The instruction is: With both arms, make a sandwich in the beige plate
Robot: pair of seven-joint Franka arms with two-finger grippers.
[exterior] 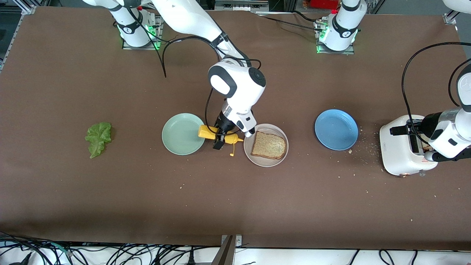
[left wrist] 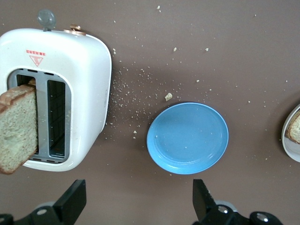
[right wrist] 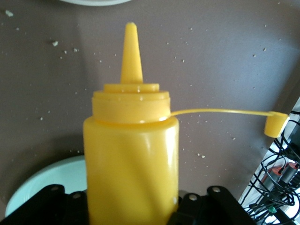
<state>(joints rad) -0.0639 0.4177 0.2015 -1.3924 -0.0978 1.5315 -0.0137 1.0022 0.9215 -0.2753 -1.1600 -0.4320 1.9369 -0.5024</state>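
The beige plate [exterior: 251,155] lies mid-table with one toasted bread slice [exterior: 268,145] on it. My right gripper [exterior: 219,141] is shut on a yellow squeeze bottle [exterior: 206,132] held on its side between the mint-green plate [exterior: 183,133] and the beige plate, nozzle toward the bread, its tethered cap [exterior: 232,154] dangling. In the right wrist view the bottle [right wrist: 131,154] fills the jaws. A second slice [left wrist: 16,129] sticks out of the white toaster [left wrist: 70,61]. My left gripper [left wrist: 139,199] hangs open and empty by the toaster [exterior: 399,151]. The lettuce leaf [exterior: 98,138] lies toward the right arm's end.
A blue plate [exterior: 336,129] sits bare between the beige plate and the toaster, with crumbs scattered around it. Black cables trail from both arms. The brown table has wide bare stretches nearer the front camera.
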